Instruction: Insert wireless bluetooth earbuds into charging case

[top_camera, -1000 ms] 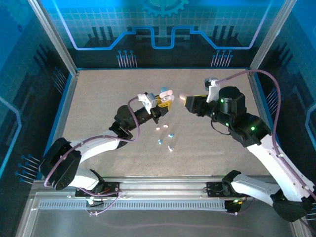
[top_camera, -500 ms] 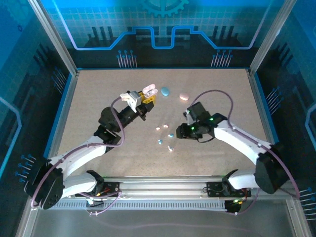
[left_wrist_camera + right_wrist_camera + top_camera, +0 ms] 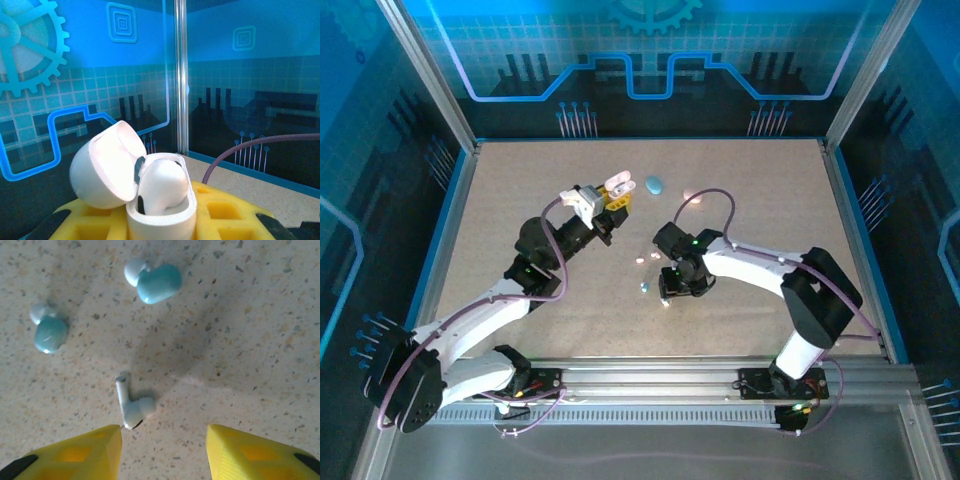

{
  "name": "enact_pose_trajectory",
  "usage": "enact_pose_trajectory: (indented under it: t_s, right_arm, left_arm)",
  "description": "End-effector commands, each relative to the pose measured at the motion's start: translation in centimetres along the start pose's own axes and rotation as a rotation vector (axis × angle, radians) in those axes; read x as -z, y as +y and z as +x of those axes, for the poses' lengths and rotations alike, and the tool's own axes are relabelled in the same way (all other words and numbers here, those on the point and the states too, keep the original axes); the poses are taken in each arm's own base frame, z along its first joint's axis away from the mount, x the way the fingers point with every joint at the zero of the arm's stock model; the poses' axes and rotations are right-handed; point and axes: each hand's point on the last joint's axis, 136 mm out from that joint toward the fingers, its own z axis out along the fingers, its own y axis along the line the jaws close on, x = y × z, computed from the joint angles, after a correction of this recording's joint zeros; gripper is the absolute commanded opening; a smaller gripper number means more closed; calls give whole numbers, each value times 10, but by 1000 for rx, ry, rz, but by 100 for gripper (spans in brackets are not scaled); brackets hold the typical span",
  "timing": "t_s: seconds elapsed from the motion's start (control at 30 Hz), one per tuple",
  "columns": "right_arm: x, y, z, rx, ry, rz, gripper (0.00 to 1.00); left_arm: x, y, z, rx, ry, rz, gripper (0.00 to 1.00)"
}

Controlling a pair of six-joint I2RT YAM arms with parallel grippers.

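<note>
Earbuds (image 3: 152,281) lie below the parted right gripper (image 3: 164,432); left gripper (image 3: 157,220) clamps charging case (image 3: 107,172).

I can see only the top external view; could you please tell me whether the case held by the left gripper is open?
Observer: Yes; the left wrist view shows the white case, clamped in the left gripper, with its lid flipped open and a seated earbud inside.
Operator: Thank you. What lies under the right gripper?
Observer: The right wrist view shows it open and empty above a stemmed earbud, white, lying on the table.
</note>
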Motion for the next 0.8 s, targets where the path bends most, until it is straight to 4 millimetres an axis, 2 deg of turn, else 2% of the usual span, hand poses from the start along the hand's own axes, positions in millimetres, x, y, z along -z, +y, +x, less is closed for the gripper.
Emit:
enact_pose_trajectory:
  t_s: [0.0,0.37,0.5,0.77]
  right_arm:
    - [-4,-5,-6,-11,-9,95,50]
    - [-24,-5,-16,41,22,177,50]
    - [-28,1,-14,72,40,166,50]
    - [-25,15,-2,171,70,150,50]
  left_arm:
    - [6,5,-13,-36,-34,-23,21]
    - [9,6,-13,-59,-27,-31,21]
    - [9,7,-12,-60,-23,-33,21]
    - [8,7,-11,-57,-20,-33,21]
